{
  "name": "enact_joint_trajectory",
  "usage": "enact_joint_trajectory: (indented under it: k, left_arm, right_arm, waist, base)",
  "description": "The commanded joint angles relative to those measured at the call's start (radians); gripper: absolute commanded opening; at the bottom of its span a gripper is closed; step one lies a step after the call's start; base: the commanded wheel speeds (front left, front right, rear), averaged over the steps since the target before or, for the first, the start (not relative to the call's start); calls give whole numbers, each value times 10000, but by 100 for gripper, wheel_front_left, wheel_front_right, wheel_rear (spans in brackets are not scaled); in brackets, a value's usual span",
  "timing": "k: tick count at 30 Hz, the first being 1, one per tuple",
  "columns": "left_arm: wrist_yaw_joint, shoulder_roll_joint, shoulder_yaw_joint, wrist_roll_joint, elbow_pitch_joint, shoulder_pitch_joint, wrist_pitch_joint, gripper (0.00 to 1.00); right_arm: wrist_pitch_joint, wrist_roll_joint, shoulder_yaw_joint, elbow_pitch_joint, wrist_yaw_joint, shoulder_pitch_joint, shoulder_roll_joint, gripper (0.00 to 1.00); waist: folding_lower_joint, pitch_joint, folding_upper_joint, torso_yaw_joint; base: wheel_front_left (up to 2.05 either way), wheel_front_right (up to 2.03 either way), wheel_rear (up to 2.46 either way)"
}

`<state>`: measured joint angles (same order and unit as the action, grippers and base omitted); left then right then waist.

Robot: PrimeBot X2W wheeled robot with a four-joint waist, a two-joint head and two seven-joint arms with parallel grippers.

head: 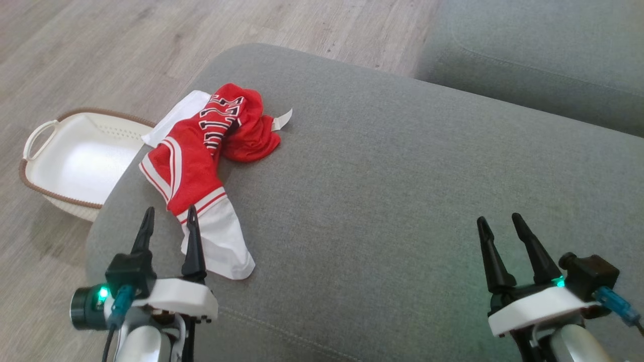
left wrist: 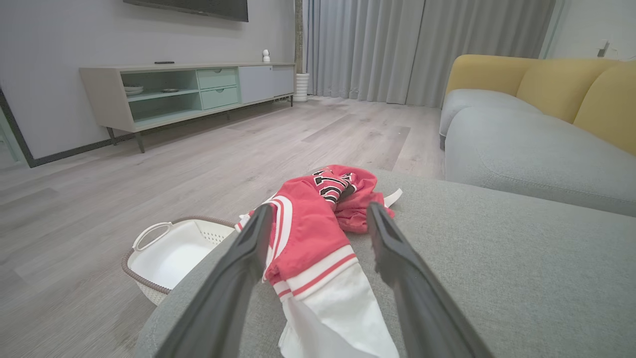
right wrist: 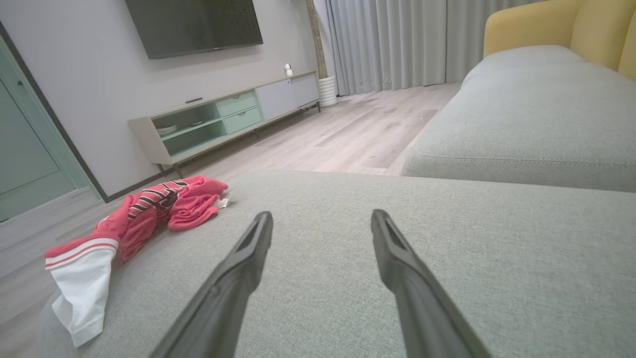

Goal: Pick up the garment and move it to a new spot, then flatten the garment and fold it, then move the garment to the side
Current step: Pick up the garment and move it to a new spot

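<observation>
Surface: grey sofa cushion [head: 382, 191], wood floor [head: 100, 40] around it.
Garment: I see the red-and-white garment [head: 201, 156] crumpled along the cushion's left edge.
Left arm: my left end effector [head: 170, 215] stands wide, empty, at the garment's white end.
Right arm: right end effector [head: 497, 220] wide, empty, well apart.
Floor: white basket [head: 80, 161] beside the left edge.

left gripper [head: 170, 215] and right gripper [head: 499, 221]: 2 long black tapered fingers [head: 193, 244] each, white mount plate [head: 176, 296], green LED [head: 103, 292], silver forearm [head: 143, 346]. Teal cable [head: 121, 307] on left, blue connector [head: 616, 303] on right.
</observation>
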<state>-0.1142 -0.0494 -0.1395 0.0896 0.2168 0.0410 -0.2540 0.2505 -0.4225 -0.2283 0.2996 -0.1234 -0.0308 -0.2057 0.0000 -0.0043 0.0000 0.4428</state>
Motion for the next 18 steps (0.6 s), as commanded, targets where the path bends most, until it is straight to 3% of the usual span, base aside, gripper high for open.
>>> enact_joint_trajectory:
  k: [1,7,12,18]
  left_arm:
    - [27,-15,434,-28,-300,360,-78,100]
    - [205,-184,596,235,227,1226,258,100]
    - [365,-672,986,617,605,3220,2208,100]
    - [331,-1463,1630,1109,1996,5109,4503,100]
  right_arm:
    - [97,-45,-239,-263,-73,-432,-197,100]
    - [102,-101,-368,-400,-73,-544,-354,100]
    - [104,-148,-432,-555,-73,-698,-552,100]
    - [76,-293,-573,-736,-73,-1009,-800,100]
  waist:
    - [0,26,0,-14]
    - [0,209,0,-248]
    - [0,625,0,-576]
    - [0,1444,0,-1311]
  base:
    - [0,0,0]
    - [0,0,0]
    - [0,0,0]
    - [0,0,0]
